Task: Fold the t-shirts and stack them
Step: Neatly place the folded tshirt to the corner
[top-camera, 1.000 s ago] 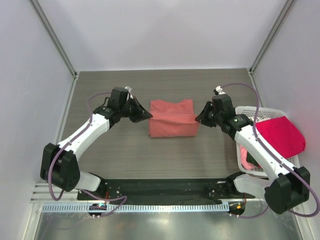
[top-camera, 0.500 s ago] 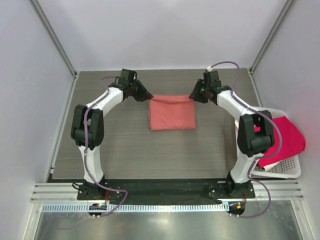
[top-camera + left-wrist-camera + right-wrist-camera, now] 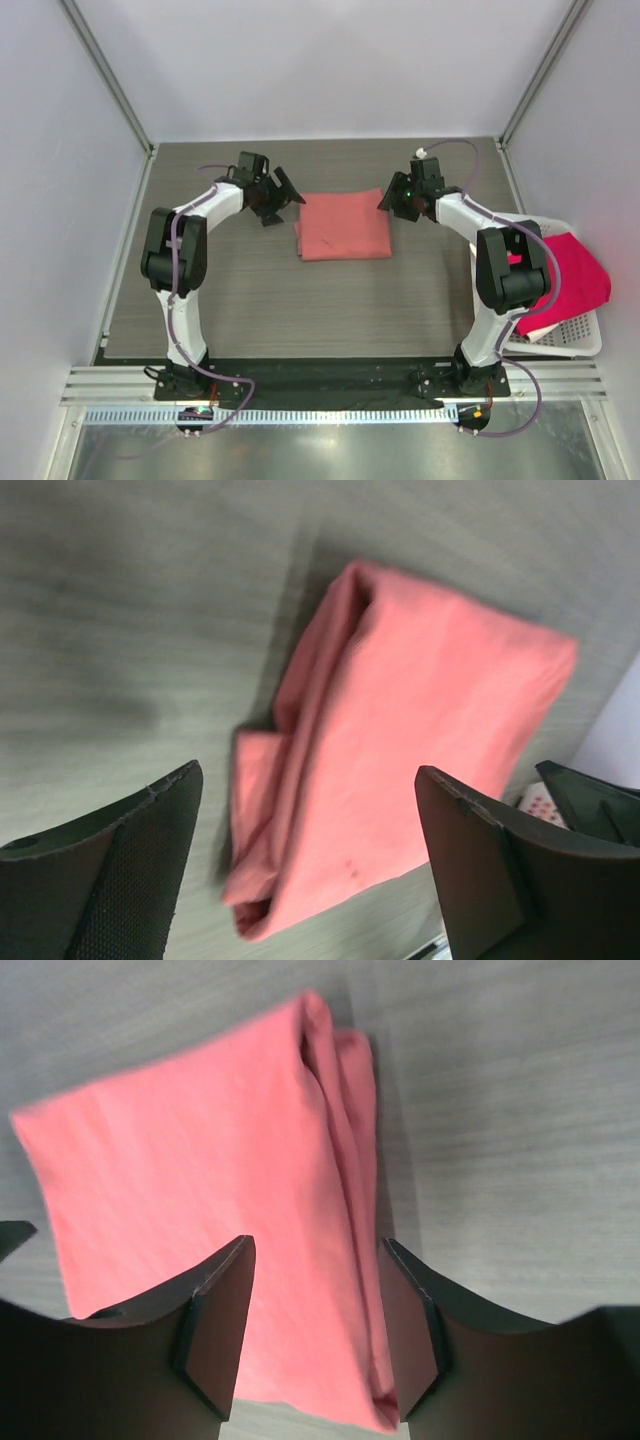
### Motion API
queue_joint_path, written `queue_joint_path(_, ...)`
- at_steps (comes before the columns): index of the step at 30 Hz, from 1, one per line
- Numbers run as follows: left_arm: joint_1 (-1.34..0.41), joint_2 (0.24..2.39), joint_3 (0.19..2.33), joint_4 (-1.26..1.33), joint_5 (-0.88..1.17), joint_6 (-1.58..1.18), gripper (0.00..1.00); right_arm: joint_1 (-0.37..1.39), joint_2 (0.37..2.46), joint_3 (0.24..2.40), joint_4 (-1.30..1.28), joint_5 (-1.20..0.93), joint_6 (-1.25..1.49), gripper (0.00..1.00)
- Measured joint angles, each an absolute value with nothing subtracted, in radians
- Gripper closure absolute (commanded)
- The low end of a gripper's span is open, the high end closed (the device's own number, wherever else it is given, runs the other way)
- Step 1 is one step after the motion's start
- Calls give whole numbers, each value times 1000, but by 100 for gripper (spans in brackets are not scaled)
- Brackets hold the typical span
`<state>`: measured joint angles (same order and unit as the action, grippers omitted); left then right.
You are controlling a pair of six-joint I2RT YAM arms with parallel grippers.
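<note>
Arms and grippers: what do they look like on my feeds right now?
The left arm and right arm have white links, black joints and a looping purple cable each. The left gripper and right gripper are black, with broad wedge-shaped fingers; a green light glows on the right one.

From here the crimson-pink t-shirt (image 3: 575, 272) covers most of the basket (image 3: 570, 338) on the right, and the right arm (image 3: 508, 275) hides that shirt's left edge.

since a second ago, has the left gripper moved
Yes. The left gripper has moved toward the far edge of the table, and its jaws now stand open beside the salmon t-shirt.
</note>
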<state>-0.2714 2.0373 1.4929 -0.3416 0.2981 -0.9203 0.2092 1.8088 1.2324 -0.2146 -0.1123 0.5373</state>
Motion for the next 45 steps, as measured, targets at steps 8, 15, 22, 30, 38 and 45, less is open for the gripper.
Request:
queue_joint_path(8,-322,1988,1387,-341,253,-886,29,213,1778,1114,-211,-136,522,43)
queue_joint_path(15,-351,2002,1387,-331,243,-876,51,214,1698,1049,-199,-145,518,44)
queue_joint_path(22,-358,2035,1387,-341,192,-878,59,214,1690,1037,-180,-150,517,45)
queue_joint_path(30,-367,2069,1406,-337,191,-870,100,214,1670,1020,-178,-179,517,52)
queue_joint_path(38,-321,2067,1420,-374,174,-830,100,214,1625,996,-168,-190,517,54)
queue_joint_path(45,-164,2039,1521,-649,-241,-754,100,214,1622,978,-138,-214,527,55)
